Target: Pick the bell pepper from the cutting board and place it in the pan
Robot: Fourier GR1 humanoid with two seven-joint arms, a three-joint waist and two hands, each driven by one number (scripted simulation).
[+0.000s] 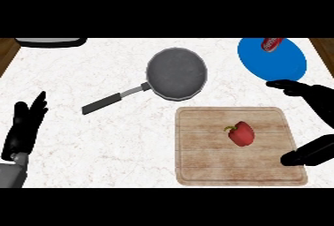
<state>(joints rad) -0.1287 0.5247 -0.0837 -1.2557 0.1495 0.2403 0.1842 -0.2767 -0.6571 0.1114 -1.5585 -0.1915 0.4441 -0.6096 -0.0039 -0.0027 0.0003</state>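
- Left robot hand (24, 128): at the far left edge of the view, above the white marbled bench (98, 145). Fingers straight and pointing up, nothing held. Resting.
- Dark object (51, 42): partly cut off at the top edge, well ahead of the left robot hand. Cannot be identified.
- Pan (176, 73): grey, round, lying on the bench well to the right of the left robot hand and farther from the robot. Its black handle (104, 103) runs down and left, ending nearest that hand. Nothing lies inside the pan.
- Cutting board (215, 167): wooden, flat on the bench, just below the pan and apart from it.
- Bell pepper (241, 133): red with a green stem, lying on the cutting board near its centre. It sits just left of the right robot hand, untouched.
- Blue plate (277, 62): at the top right, carrying a small red item (271, 43). It lies just beyond the right robot hand.
- Right robot hand (313, 99): at the right edge, spread wide open, upper fingers just beyond the board's far right corner, thumb (306, 154) over its right edge. Holds nothing.
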